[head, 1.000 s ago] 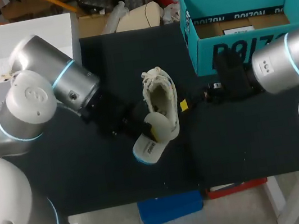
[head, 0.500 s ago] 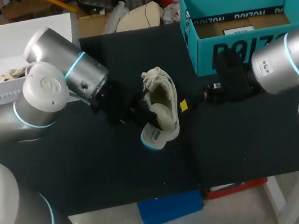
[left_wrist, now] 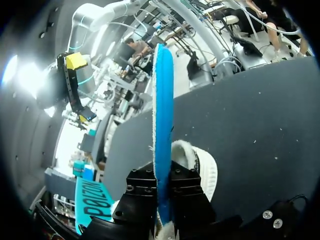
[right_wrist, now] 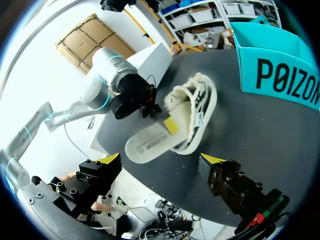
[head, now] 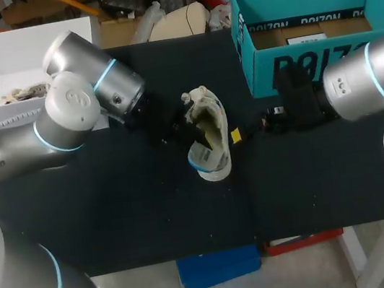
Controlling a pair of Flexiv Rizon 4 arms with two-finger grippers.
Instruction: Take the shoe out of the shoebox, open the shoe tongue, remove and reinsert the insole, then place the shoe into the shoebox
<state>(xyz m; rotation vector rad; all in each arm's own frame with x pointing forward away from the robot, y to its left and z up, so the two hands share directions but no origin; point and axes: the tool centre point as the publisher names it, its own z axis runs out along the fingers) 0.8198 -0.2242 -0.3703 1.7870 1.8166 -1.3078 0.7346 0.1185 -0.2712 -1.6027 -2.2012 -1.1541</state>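
Left gripper [left_wrist: 162, 194] is pinching the insole [left_wrist: 162, 115] edge-on, probably feeding it back into the shoe [head: 212, 111] lying on the worktop [head: 115, 214]. Right gripper [right_wrist: 160, 160] hangs open beside it, ready to steady things I guess.

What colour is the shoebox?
The shoebox is teal with dark lettering on its side; the head view shows it best.
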